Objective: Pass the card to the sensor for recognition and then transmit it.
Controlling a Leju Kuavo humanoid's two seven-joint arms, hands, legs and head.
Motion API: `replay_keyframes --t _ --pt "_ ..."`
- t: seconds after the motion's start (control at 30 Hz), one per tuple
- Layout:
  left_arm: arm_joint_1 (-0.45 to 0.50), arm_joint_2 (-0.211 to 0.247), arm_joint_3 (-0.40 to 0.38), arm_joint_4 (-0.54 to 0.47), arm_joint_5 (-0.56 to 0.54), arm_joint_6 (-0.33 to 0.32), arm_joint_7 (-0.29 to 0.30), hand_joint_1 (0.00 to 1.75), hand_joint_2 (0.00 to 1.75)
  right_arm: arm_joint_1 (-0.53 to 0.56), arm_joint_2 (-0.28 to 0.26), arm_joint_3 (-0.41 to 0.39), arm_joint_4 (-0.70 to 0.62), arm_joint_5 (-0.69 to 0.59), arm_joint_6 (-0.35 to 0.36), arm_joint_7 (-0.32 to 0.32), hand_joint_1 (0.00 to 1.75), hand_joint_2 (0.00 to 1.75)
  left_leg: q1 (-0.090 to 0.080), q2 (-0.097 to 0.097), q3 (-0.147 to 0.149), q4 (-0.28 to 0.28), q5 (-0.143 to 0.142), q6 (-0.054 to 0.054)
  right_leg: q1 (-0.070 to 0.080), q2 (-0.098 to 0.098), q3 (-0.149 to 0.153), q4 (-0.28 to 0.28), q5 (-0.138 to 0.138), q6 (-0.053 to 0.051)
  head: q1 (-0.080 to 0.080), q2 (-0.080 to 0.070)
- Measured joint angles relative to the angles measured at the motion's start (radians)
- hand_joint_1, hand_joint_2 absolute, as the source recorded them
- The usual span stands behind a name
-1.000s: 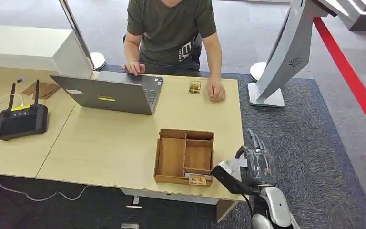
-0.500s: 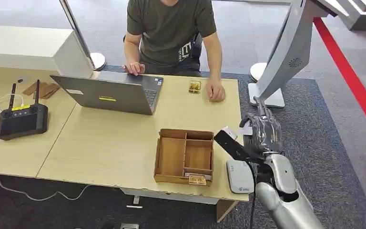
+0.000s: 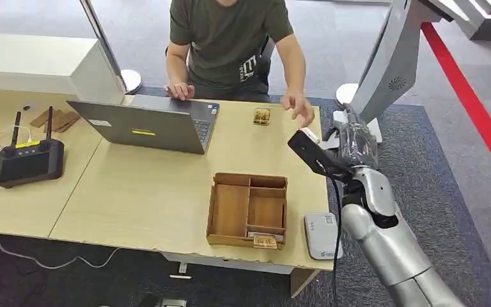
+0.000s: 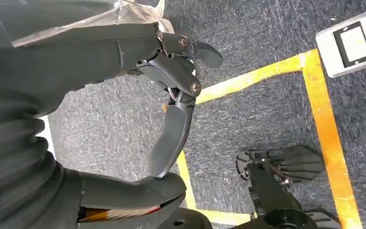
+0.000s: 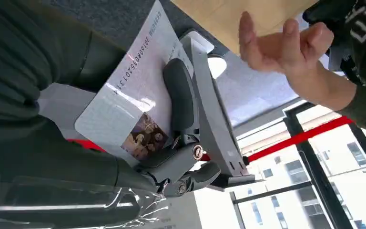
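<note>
Card (image 5: 132, 106) pinched in right hand (image 3: 347, 148), raised past the far right corner of table (image 3: 140, 192), near person's hand (image 3: 299, 107) reaching out with fingers spread. In right wrist view, white card face with a printed number row and a small picture, one dark finger (image 5: 180, 98) pressed across it, person's palm just beyond. Sensor (image 3: 321, 235), a white flat box, lying at the table's near right corner, just beside wooden tray (image 3: 248, 210). Well apart from the raised card. Left hand (image 4: 138, 95) hanging over grey carpet with yellow floor tape, fingers curled in, holding nothing. Laptop (image 3: 146, 124) open before the person, black router (image 3: 28, 160) at far left.
</note>
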Motion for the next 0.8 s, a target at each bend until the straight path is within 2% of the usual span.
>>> replay_keyframes --t 0.43,0.8 --pt "0.0 -0.002 -0.007 -0.002 -0.007 0.014 0.003 0.0 1.75 -0.021 0.039 0.039 0.066 -0.001 -0.013 0.0 1.75 1.75 0.0 0.0 0.0 0.0 0.0 0.0 0.0 0.0 0.0 0.0 0.0 0.0 0.0 0.0" --pt "0.001 -0.004 -0.008 -0.005 -0.009 0.014 0.006 0.0 1.75 -0.022 0.047 0.059 0.082 -0.003 -0.015 -0.003 1.75 1.75 0.0 0.0 0.0 0.0 0.0 0.0 0.0 0.0 0.0 0.0 0.0 0.0 0.0 0.0"
